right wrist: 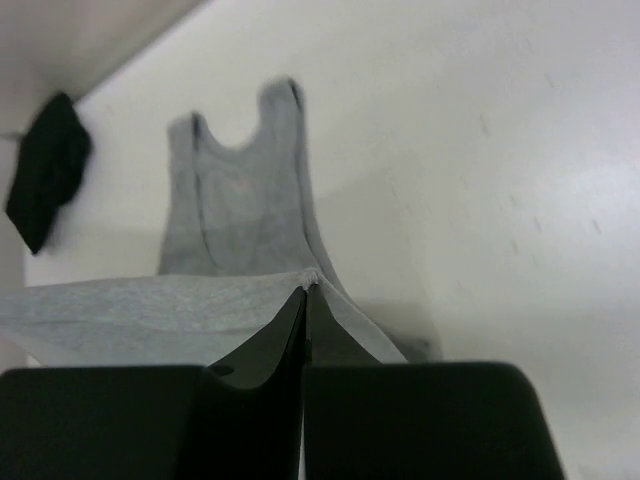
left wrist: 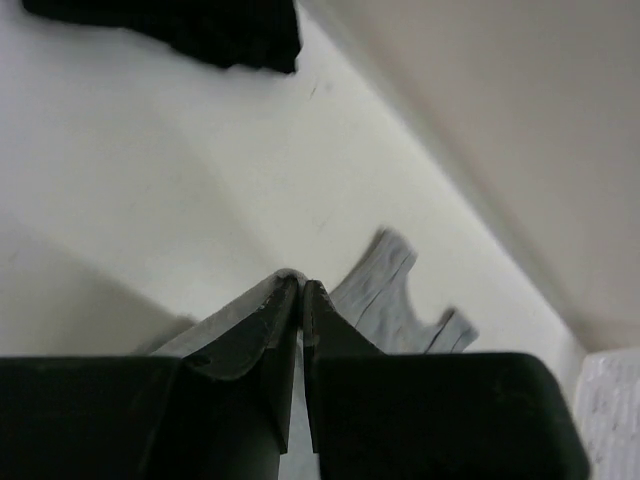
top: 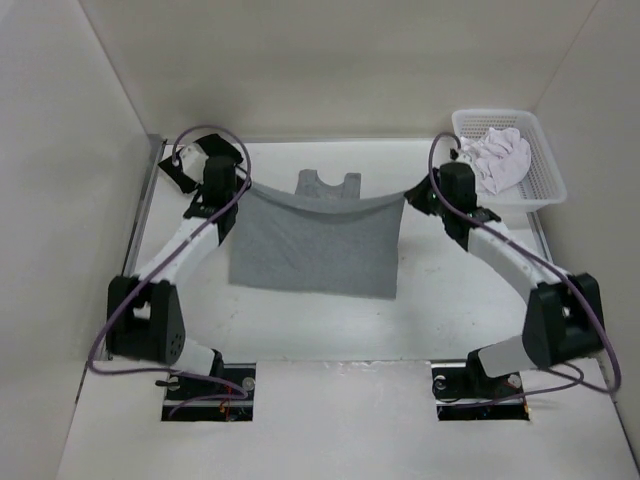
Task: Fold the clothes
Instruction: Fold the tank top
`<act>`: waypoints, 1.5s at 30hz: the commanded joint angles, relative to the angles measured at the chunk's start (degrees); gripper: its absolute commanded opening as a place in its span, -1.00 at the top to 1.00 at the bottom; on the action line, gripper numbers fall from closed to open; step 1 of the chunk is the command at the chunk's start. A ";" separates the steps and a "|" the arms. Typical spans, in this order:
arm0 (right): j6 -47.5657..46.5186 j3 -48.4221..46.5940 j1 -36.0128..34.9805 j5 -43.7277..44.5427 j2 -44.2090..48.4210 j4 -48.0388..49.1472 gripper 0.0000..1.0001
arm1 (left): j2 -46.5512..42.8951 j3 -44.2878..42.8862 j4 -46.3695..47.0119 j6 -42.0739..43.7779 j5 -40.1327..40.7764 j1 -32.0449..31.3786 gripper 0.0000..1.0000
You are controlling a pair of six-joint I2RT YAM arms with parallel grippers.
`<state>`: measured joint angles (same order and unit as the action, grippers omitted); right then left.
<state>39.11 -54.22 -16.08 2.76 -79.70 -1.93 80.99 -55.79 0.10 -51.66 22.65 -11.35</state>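
I hold the light-grey knit T-shirt [top: 315, 250], centred on the white table [top: 300, 335], by 2 corners. The left gripper [top: 244, 184] and right gripper [top: 405, 197] are each clenched on fabric, stretching the edge taut for a square fold.

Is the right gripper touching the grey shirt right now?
Touching. The right wrist view shows the right gripper shut on the grey shirt, with the fabric's edge pinched at its tips.

White table [top: 320, 330] boxed in by plain beige walls [top: 330, 60].
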 commanded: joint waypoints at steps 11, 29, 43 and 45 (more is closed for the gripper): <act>2.20 -25.08 6.89 -5.67 -27.98 6.06 0.05 | 18.17 -10.42 12.37 2.79 -5.78 3.32 0.14; 6.06 29.07 -9.19 3.65 10.43 18.37 0.37 | -11.13 36.81 16.25 -2.48 -19.66 7.71 0.14; 11.51 33.21 -9.19 -0.12 6.49 20.30 0.11 | -3.57 35.93 17.48 -3.36 -17.47 9.55 0.46; 12.56 33.21 -9.19 -0.57 5.79 20.57 0.13 | -2.77 35.75 17.57 -3.45 -17.56 9.91 0.54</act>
<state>49.39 -20.10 -24.84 3.53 -73.06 14.85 76.36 -19.53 19.11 -55.27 4.40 -2.13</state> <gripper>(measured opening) 0.437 0.237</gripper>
